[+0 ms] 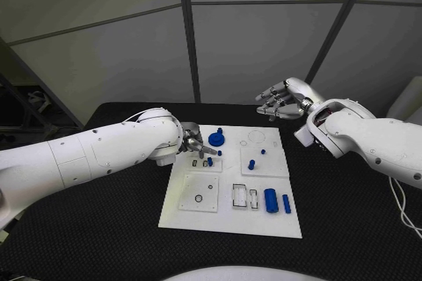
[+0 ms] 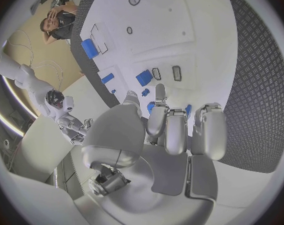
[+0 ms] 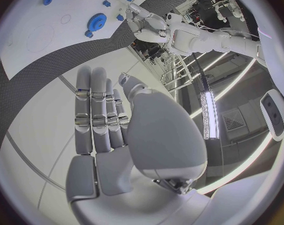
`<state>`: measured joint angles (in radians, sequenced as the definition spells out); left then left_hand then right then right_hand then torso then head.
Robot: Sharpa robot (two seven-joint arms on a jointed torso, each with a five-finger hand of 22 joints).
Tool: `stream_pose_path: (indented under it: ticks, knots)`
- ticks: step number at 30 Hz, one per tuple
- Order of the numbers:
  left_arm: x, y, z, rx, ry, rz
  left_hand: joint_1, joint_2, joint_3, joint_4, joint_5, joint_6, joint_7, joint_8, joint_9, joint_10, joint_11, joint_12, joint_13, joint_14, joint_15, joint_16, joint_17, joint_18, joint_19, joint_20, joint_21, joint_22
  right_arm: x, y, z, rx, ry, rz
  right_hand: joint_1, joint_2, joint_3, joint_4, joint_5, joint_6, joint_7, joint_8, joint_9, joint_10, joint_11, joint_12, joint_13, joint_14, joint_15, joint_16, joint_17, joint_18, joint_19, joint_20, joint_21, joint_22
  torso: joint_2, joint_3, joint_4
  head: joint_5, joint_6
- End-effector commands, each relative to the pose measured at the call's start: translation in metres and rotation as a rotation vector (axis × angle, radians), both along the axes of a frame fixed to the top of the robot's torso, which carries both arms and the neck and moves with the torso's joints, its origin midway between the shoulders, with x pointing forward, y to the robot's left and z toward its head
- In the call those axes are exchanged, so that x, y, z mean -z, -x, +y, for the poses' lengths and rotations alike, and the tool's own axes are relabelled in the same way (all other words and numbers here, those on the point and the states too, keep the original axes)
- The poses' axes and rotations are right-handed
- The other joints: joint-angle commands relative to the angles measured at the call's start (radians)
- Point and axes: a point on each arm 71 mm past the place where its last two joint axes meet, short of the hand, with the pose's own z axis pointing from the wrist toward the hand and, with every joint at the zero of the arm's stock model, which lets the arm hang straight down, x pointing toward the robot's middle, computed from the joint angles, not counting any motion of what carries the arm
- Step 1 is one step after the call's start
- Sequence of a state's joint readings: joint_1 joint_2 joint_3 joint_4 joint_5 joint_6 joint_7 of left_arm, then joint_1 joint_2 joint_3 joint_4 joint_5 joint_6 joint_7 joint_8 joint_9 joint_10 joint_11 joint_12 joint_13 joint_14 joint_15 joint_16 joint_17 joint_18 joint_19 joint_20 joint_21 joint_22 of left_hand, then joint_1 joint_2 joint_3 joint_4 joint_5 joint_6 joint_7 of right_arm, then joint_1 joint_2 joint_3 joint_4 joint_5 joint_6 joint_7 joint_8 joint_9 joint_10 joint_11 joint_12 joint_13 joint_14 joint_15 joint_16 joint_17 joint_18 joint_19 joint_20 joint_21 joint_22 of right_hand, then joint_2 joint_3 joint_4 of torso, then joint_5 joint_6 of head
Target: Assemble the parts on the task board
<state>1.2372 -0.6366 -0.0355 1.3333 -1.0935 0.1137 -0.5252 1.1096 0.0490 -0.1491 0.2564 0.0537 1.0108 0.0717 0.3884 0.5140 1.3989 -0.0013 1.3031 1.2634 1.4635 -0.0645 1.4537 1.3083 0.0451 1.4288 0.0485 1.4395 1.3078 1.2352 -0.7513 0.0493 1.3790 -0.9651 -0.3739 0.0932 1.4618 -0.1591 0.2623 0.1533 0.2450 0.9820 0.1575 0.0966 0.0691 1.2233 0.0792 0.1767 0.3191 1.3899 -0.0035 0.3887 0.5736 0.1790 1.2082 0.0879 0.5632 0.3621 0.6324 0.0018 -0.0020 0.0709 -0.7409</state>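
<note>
Parts (image 1: 271, 200) on the task board (image 1: 230, 217) look small, rigid, light and slick, best pinched across their sides. The left hand (image 1: 195, 145) hovers over the board's upper left with fingers curled, apparently empty; the right hand (image 1: 282, 102) hangs spread beyond the board

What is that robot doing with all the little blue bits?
It is putting small blue parts together on a white task board. Its left hand is down over the board's far left corner, fingers curled beside a blue gear; whether it holds a part, I cannot tell. Its right hand is lifted off behind the board, empty, fingers apart. A fat blue cylinder lies waiting near the front.
</note>
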Motion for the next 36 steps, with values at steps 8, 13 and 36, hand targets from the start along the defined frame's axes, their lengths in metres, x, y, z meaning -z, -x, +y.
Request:
stream_pose_path:
  ticks: [8, 13, 36]
  knots:
    - [0.003, 0.001, -0.01, 0.055, -0.05, 0.05, 0.029, 0.009, -0.009, -0.012, 0.014, -0.014, 0.003, -0.008, 0.016, -0.015, 0.003, -0.015, -0.01, 0.055, 0.008, -0.011, 0.107, 0.012, -0.015, 0.006, -0.009, 0.011, -0.002, -0.002, 0.0, 0.009, -0.007, -0.006, -0.006, -0.002, -0.01, -0.001, 0.005, -0.003, 0.012, -0.008, -0.001, -0.01, 0.005, -0.007, -0.004, -0.009, 0.006, -0.011, -0.001, 0.002, -0.004, 0.01, -0.01, -0.004, 0.001, -0.0006, -0.0007, -0.001, -0.008]
    - [0.004, 0.001, -0.011, 0.059, -0.052, 0.053, 0.039, 0.015, -0.01, -0.017, 0.038, -0.016, 0.003, -0.009, 0.027, -0.015, 0.004, -0.015, -0.009, 0.056, 0.009, -0.011, 0.109, 0.011, -0.014, 0.008, -0.009, 0.015, -0.002, -0.002, 0.0, 0.01, -0.006, -0.005, -0.006, -0.001, -0.011, -0.001, 0.008, -0.005, 0.013, -0.009, -0.001, -0.011, 0.006, -0.007, -0.004, -0.01, 0.006, -0.012, -0.001, 0.002, -0.004, 0.011, -0.012, -0.004, 0.001, -0.0011, 0.0002, -0.002, -0.01]
    - [0.004, 0.001, -0.019, 0.066, -0.038, 0.059, 0.1, 0.046, 0.022, -0.06, 0.051, -0.013, -0.002, -0.003, 0.065, -0.014, 0.0, -0.014, -0.006, 0.057, 0.006, -0.009, 0.112, 0.01, -0.009, 0.007, -0.006, 0.025, 0.001, -0.005, 0.001, 0.013, 0.0, 0.009, -0.008, 0.004, -0.014, 0.0, 0.024, -0.005, 0.014, -0.01, 0.0, -0.013, 0.007, -0.003, -0.006, -0.009, 0.008, -0.014, 0.001, 0.003, -0.003, 0.013, -0.017, -0.008, 0.001, -0.0019, 0.001, -0.001, -0.018]
